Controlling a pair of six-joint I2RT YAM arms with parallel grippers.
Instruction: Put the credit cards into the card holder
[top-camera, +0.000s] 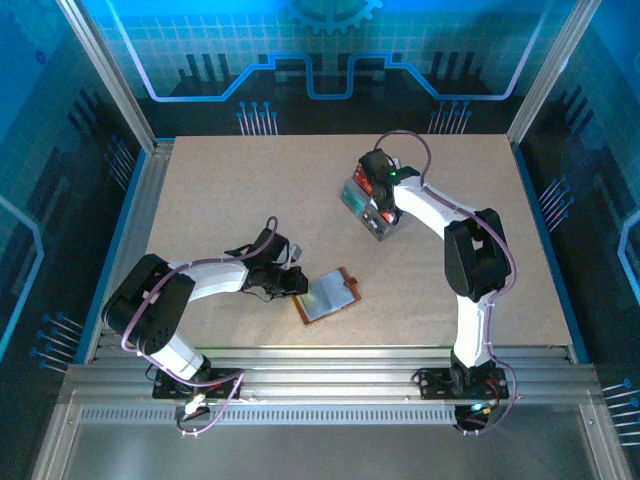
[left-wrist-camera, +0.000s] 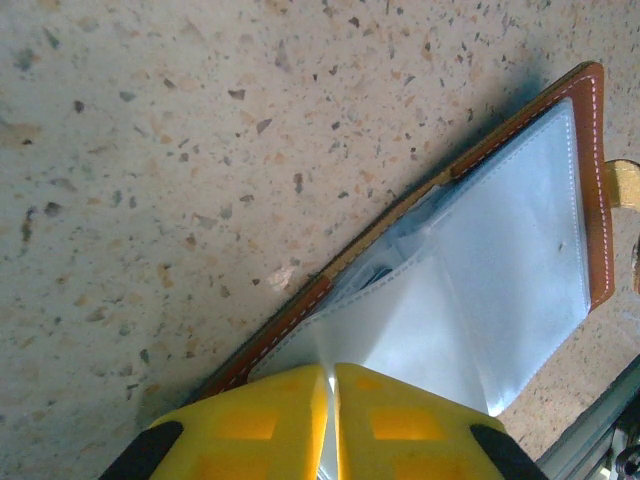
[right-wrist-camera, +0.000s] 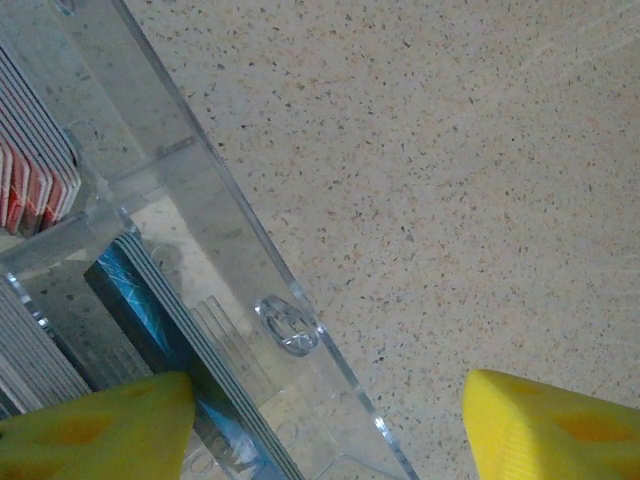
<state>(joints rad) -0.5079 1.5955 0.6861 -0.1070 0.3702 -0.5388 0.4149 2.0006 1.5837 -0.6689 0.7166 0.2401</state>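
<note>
While the two arms work well apart on the speckled table, the card holder lies opened flat near the front edge, between the arm bases and a little left of centre. It is a brown leather wallet with pale stitching, its grey-blue lining turned up, and its small clasp tab sticks out from the right-hand short edge. The left gripper sits right at the wallet's near edge. Its yellow fingers are pressed together with barely a slit between them, and a thin leaf of the pale lining runs into that slit, so the claw looks pinched on the wallet's inner sleeve.

Farther back and to the right stands a clear plastic tray divided into compartments, and the credit cards are all in it, standing on edge in stacks. A bundle of red cards fills one compartment. A teal-faced stack leans in the next one, just beside a stack of pale grey cards.

The right gripper hangs over this tray with its jaws spread wide. One yellow finger is over the compartment with the teal stack, just beside those cards, and the other is out over bare table beyond the tray's wall. I see no card held between them.
</note>
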